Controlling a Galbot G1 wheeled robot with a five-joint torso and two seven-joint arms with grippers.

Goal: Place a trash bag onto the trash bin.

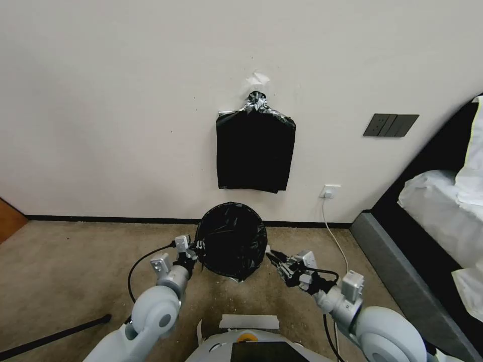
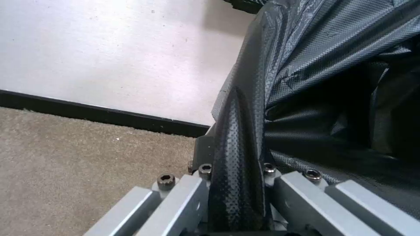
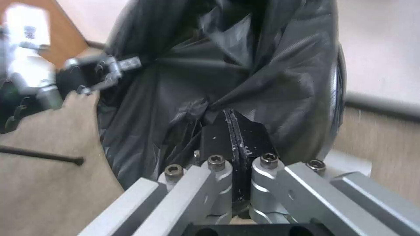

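Carpet [image 1: 75,261] covers the floor up to a white wall [image 1: 126,100], where a flat bundle of black bags [image 1: 255,151] hangs taped above the skirting; a dark bed frame [image 1: 402,271] with white bedding runs along the right edge of the floor, and a white cable [image 1: 333,236] drops from a socket beside it. Near the wall, centred below the bundle, stands the trash bin, wholly draped by the trash bag [image 1: 231,240], whose glossy black film is stretched over the mouth and hangs crinkled down the sides. The left gripper [image 1: 193,250] sits at the bag's left edge, its jaws pinching the covered rim [image 2: 238,157] between them. The right gripper [image 1: 271,256] is at the bag's right edge, its black fingertips [image 3: 219,137] pressed together, touching the film or just beside it
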